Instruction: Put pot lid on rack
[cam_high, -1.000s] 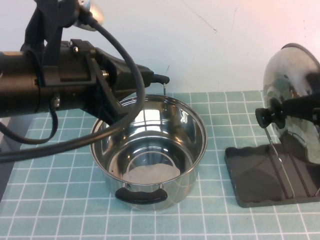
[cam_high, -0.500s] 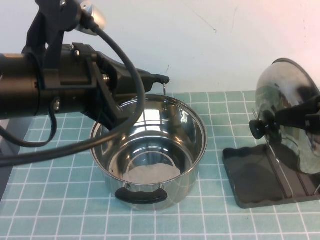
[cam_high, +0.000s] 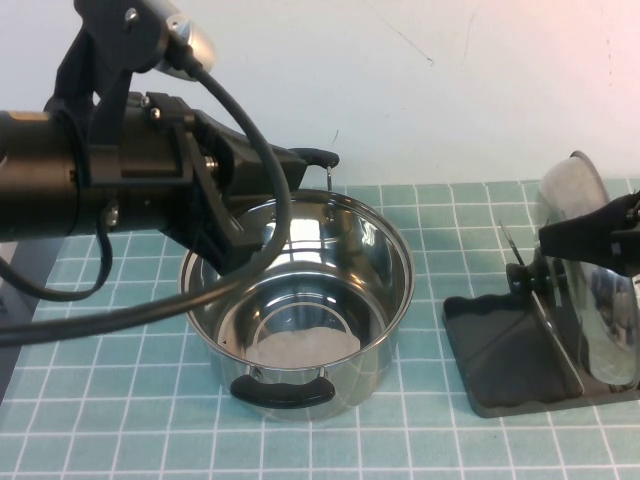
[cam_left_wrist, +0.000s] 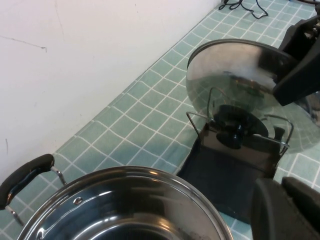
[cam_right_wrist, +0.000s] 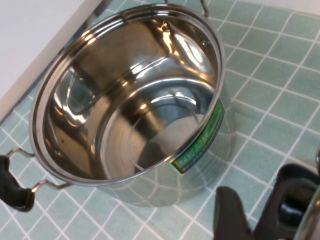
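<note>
- You are holding the pot lid (cam_high: 590, 290) upright in the rack (cam_high: 500, 350); right gripper (cam_high: 585, 238) is clamped on it.
- Be seating the rim between wires before releasing.
- Left gripper (cam_high: 318, 158) is hovering above the pot (cam_high: 300, 300); its opening: cannot tell.

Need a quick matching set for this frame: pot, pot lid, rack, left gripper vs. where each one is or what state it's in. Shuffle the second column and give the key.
Things:
1. pot
2. pot lid
3. rack
4. left gripper

Places or states:
A. stands on edge among wire dividers, the right gripper at it
B. dark tray on the table's right side
C. open and empty, mid-table
D. hovers above the pot's rim

Pairs: 1-C, 2-A, 3-B, 4-D
</note>
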